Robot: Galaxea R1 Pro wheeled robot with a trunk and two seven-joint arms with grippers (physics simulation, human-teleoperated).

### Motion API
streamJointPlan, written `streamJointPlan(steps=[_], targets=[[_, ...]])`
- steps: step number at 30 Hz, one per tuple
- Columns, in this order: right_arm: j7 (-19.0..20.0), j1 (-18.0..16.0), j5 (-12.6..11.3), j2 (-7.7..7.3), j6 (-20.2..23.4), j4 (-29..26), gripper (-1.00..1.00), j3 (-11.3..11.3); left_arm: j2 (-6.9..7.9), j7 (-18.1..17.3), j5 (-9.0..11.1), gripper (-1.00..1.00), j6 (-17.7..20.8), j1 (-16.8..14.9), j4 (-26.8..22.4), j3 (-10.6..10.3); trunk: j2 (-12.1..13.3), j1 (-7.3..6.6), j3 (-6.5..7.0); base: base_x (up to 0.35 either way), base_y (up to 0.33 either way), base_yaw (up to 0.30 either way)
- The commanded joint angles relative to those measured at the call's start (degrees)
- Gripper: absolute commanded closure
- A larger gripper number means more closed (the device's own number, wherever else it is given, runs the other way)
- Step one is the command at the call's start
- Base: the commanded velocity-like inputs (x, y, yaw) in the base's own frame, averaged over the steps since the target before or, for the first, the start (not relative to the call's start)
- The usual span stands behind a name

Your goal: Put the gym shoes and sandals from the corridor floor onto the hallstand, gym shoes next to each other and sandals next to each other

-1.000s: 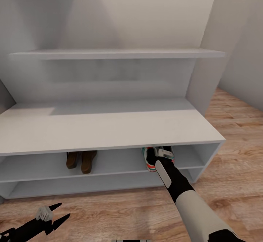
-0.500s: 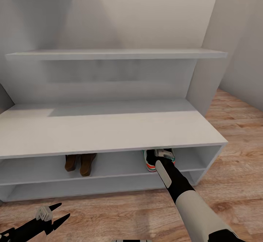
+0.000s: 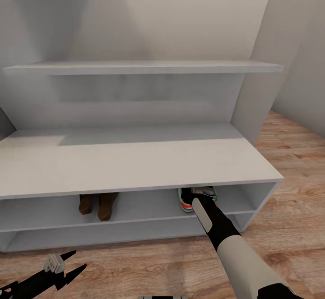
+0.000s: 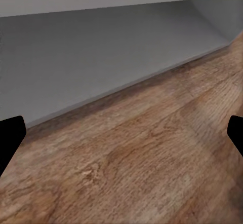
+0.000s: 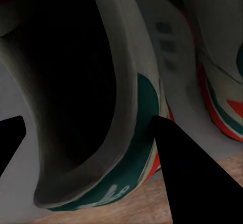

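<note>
The right hand [image 3: 197, 190] reaches into the upper slot of the hallstand [image 3: 135, 168], its fingers on either side of one gym shoe's [image 5: 121, 133] heel beside the second shoe [image 5: 217, 82]. The sandals [image 3: 98, 203] stand together, further left. The left hand [image 3: 63, 267] hangs open above the corridor floor [image 3: 289, 200]. Since before, the view has shifted slightly; the shoes sit the same.

A pale grey wall [image 3: 180, 15] fills the scene from nine to one o'clock, softly lit with faint angled shadows. At three o'clock a second grey wall [image 3: 307, 64] recedes. Warm brown wood-plank flooring [image 3: 293, 190] spreads from three to six o'clock.
</note>
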Motion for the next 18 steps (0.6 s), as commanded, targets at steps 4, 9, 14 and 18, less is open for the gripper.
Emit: streamJointPlan(steps=[4, 9, 14, 18], targets=[[-0.74, 0.0, -0.14, -0.07, 0.23, 1.18, 1.0, 0.19, -0.01, -0.24, -0.01, -1.0, -0.28, -0.04, 0.06, 0.18, -0.01, 0.0, -0.06, 0.0, 0.0, 0.0], [-0.74, 0.0, -0.14, -0.07, 0.23, 1.18, -1.0, 0.19, -0.01, -0.26, -0.01, -1.0, -0.28, -0.04, 0.06, 0.18, -0.01, 0.0, -0.06, 0.0, 0.0, 0.0], [-0.74, 0.0, -0.14, -0.07, 0.23, 1.18, -1.0, 0.19, -0.01, -0.24, -0.01, -1.0, -0.28, -0.04, 0.06, 0.18, -0.01, 0.0, -0.06, 0.0, 0.0, 0.0], [-0.74, 0.0, -0.14, -0.07, 0.23, 1.18, -1.0, 0.19, -0.01, -0.24, -0.01, -1.0, -0.28, -0.04, 0.06, 0.18, -0.01, 0.0, -0.06, 0.0, 0.0, 0.0]])
